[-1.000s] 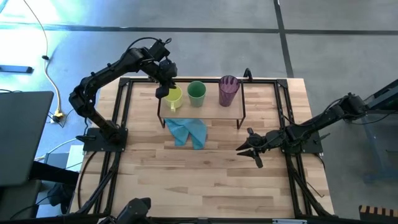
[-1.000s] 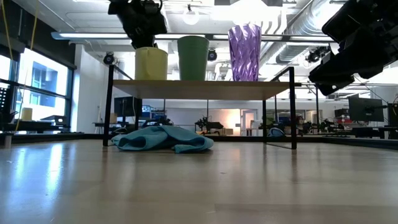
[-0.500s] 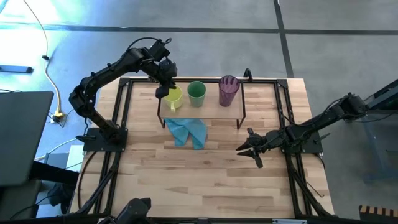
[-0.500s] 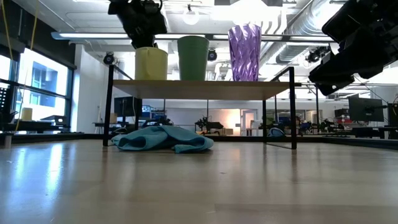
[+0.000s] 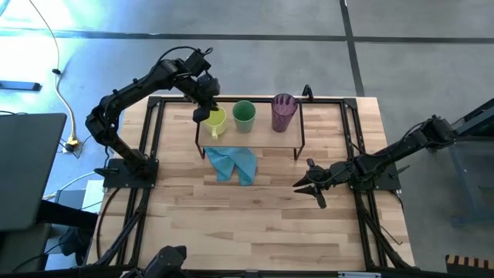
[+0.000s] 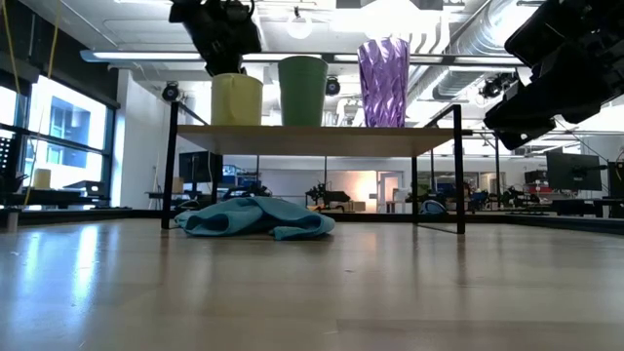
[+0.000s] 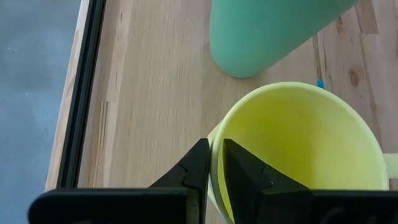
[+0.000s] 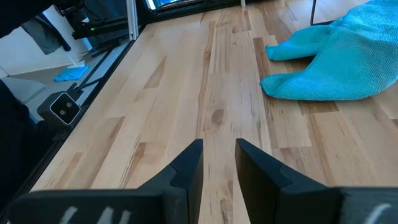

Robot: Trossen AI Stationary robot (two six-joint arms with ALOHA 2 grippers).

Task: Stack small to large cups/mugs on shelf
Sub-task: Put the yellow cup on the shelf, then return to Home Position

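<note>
Three cups stand in a row on the shelf (image 5: 262,133). At its left end is the yellow-green mug (image 5: 217,120), in the middle the green cup (image 5: 244,116), and at the right the purple tumbler (image 5: 283,113). In the low view the mug (image 6: 237,99), the green cup (image 6: 303,91) and the tumbler (image 6: 382,83) rest by their bottoms on the board (image 6: 312,139). My left gripper (image 7: 212,146) is shut on the mug's rim at the shelf's left end. My right gripper (image 5: 302,185) hangs open over the table at the right, touching nothing. My left gripper pinches the mug's wall at the rim (image 7: 214,134), on the side away from the handle. One finger (image 7: 242,174) is inside the mug and the other (image 7: 194,167) is outside. The fingers slant down from above. The mug stands upright with its bottom on the shelf.
A light blue cloth (image 5: 233,164) lies crumpled on the tabletop just in front of the shelf, half under its near edge (image 6: 255,217). Black rails (image 5: 148,147) run along the table's sides. Bare wood (image 5: 247,224) fills the near half of the table.
</note>
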